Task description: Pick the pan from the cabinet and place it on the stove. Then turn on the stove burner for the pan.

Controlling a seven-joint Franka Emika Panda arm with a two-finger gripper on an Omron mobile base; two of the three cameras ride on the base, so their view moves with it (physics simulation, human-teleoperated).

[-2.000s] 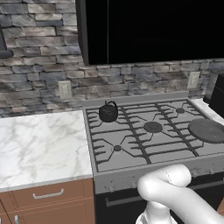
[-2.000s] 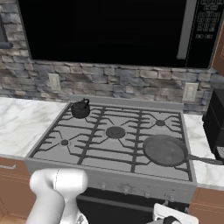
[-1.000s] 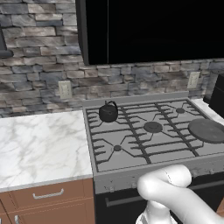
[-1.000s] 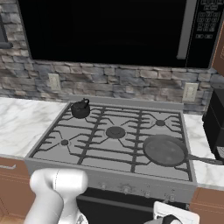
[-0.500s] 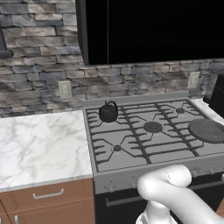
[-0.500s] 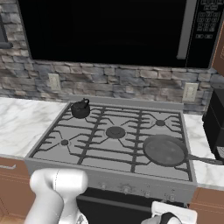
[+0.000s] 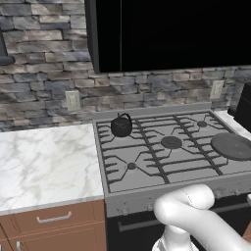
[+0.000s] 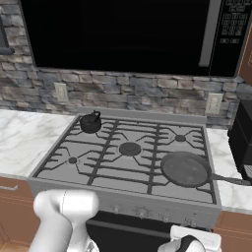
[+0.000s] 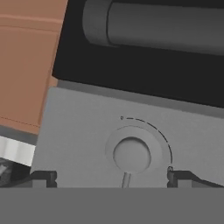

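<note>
Jaws are standing fully spread, the gripper (image 9: 109, 177) straddling a round stove knob (image 9: 131, 154) without touching it. That knob is looking small, rigid and smooth, best pinched across its sides. The pan (image 8: 186, 169) is sitting on the stove (image 8: 123, 160), front right burner. Only the hand view is giving the knob's dial marks; both base views are showing a kettle (image 7: 121, 125) at rear left.

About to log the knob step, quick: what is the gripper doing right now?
Gripper: open and holding nothing; its fingers stand wide on either side of the stove knob, not touching it.
</note>
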